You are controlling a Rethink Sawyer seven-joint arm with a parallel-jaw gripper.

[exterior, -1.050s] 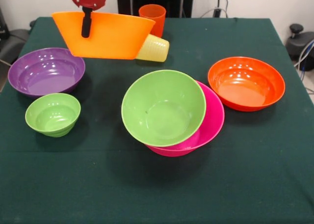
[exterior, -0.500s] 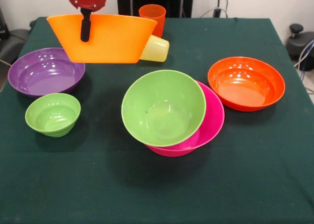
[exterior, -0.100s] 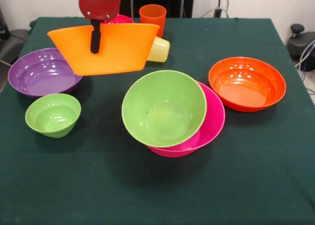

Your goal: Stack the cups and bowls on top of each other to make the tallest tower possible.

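The gripper (exterior, -0.100s: 95,38), jaws clamped on the yellow-orange bowl's (exterior, -0.100s: 110,50) rim, has carried it rightward. A small red bowl (exterior, -0.100s: 118,19) now shows behind it.

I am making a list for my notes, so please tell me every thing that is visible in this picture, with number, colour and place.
large green bowl: 1, green, centre, tilted inside the pink bowl
pink bowl: 1, pink, centre, under the green one
orange-red bowl: 1, right side, alone on the cloth
purple bowl: 1, purple, left side
small green bowl: 1, green, left, in front of the purple bowl
yellow-orange bowl: 1, lifted above the table, back left
orange cup: 1, upright, back centre
yellow cup: 1, on its side behind the lifted bowl
red object: 1, mostly hidden behind the lifted bowl
table: 1, dark green cloth
gripper: 1, red and black, holding the yellow-orange bowl's rim
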